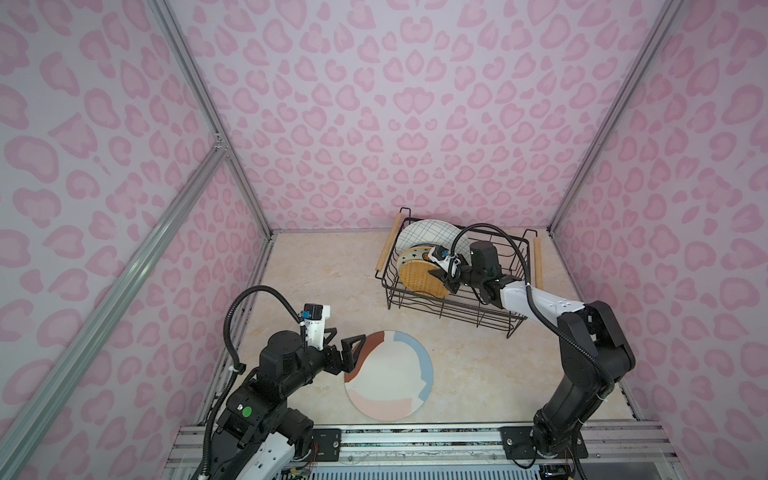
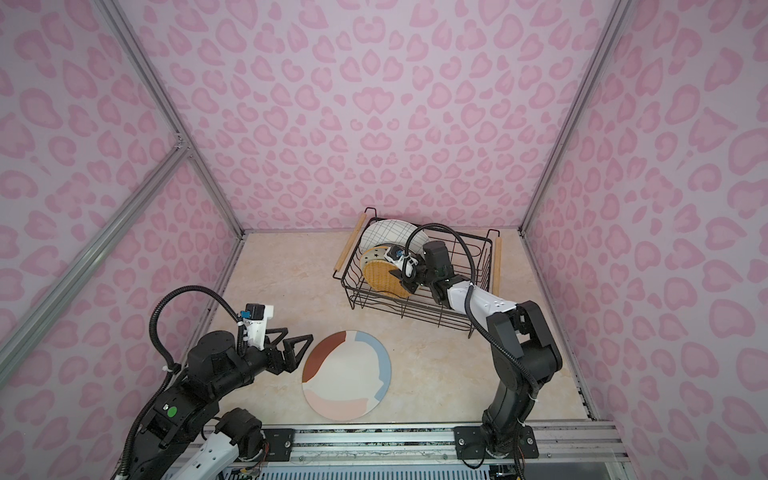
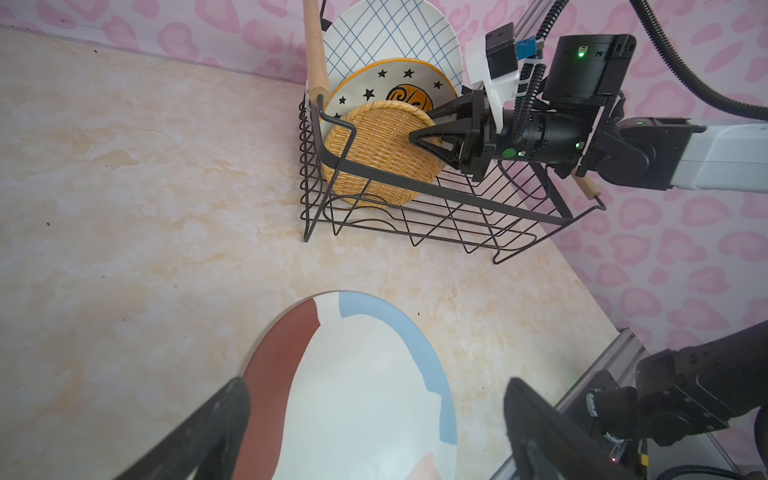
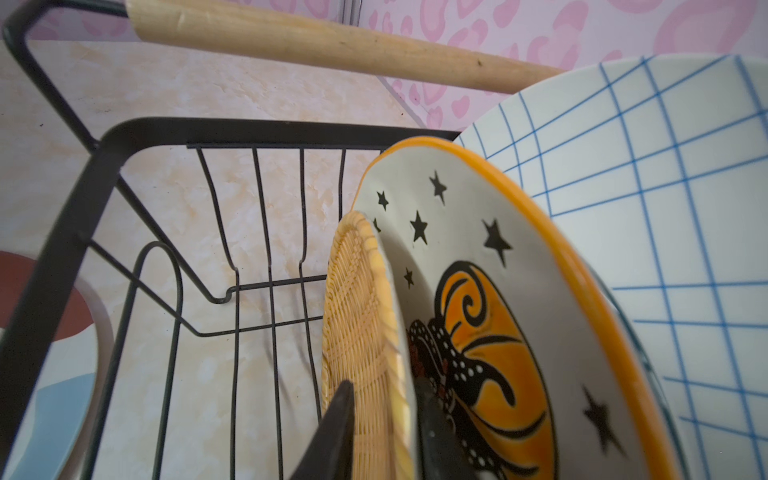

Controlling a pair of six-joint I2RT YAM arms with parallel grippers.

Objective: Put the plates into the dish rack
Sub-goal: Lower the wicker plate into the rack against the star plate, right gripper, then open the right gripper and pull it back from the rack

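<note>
The right claw (image 1: 441, 279) straddles the woven plate (image 1: 417, 278), upright in the dish rack (image 1: 457, 316); whether it pinches cannot be told. It should back out straight, without rocking the plate. The left claw (image 1: 350, 334) hangs spread by the pastel plate (image 1: 388, 378) on the surface (image 1: 311, 270).

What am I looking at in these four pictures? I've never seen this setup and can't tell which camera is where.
Two robot arms work on a marble-look table. Two pictures come from one overhead camera pair; the other two come from a camera on each arm's wrist. A black wire dish rack holds three plates on edge: a grid plate, a star plate and a woven plate. A pastel-patch plate lies flat on the table. The right gripper has its jaws on either side of the woven plate's rim; whether they pinch it is unclear. The left gripper is open and empty, by the pastel-patch plate's edge.
</note>
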